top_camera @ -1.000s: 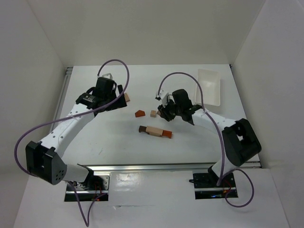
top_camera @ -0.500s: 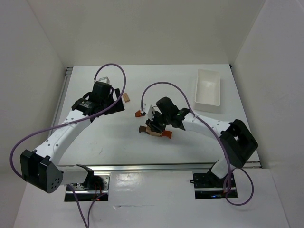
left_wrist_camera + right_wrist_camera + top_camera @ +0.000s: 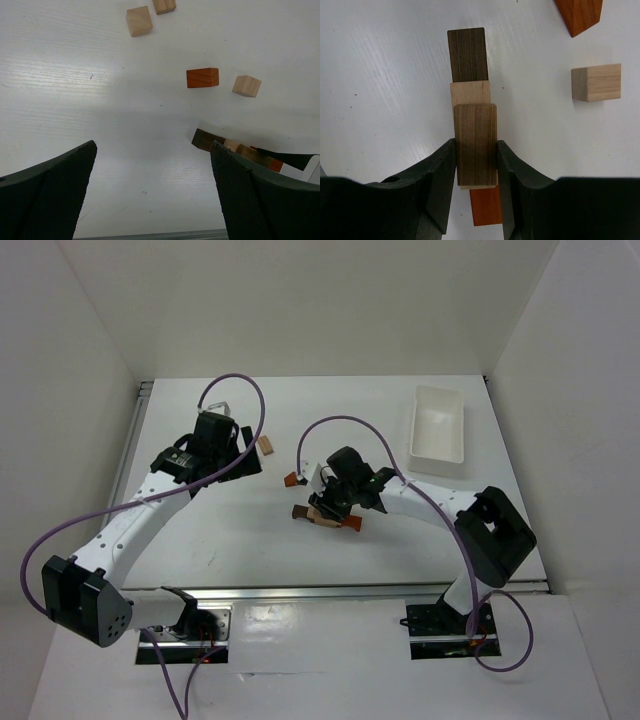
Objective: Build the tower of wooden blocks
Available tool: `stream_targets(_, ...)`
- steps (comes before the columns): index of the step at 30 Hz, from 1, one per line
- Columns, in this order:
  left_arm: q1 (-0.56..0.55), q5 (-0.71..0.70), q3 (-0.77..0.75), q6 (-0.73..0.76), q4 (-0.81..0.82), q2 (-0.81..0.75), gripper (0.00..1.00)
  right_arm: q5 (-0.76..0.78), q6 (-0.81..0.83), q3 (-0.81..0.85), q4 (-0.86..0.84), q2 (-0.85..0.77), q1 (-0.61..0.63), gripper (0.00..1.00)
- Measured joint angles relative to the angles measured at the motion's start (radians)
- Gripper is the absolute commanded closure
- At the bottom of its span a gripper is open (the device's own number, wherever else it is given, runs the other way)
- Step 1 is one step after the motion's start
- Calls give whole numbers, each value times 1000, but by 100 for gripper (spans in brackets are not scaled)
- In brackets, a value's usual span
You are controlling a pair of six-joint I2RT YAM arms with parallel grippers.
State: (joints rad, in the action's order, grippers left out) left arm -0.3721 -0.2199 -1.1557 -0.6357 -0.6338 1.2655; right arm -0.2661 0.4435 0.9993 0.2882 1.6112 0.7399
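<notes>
My right gripper [image 3: 325, 505] [image 3: 475, 144] is shut on a mid-brown wooden block [image 3: 475, 145], held flat-side up over a row of pieces on the table. The row is a dark brown bar [image 3: 466, 54], a light tan block [image 3: 470, 92] and a reddish-orange bar [image 3: 485, 205], seen from above as a row [image 3: 325, 517]. I cannot tell whether the held block touches it. An orange wedge [image 3: 580, 15] [image 3: 293, 479] and a tan cube [image 3: 596, 81] lie beyond. My left gripper [image 3: 245, 462] [image 3: 153, 146] is open above bare table.
A white tray [image 3: 438, 425] stands at the back right. In the left wrist view two tan blocks [image 3: 138, 21] [image 3: 163, 5] lie far ahead, with an orange block [image 3: 202, 77] and a tan cube [image 3: 246, 85] nearer. A tan block [image 3: 265, 445] lies beside the left gripper.
My right gripper carried the brown block left and nearer, from beside the wedge to over the row. The left arm drew back slightly. My right arm has moved slightly in the last half second.
</notes>
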Motion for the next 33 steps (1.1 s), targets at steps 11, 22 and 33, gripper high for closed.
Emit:
stream_targets(11, 0, 0, 0, 1, -1, 3, 0, 0, 0, 0, -7, 10, 0, 68)
stream_targets(22, 0, 0, 0, 1, -1, 3, 0, 0, 12, 0, -11, 11, 0, 65)
stream_targets(33, 0, 0, 0, 2, -1, 3, 0, -3, 23, -1, -15, 11, 0, 59)
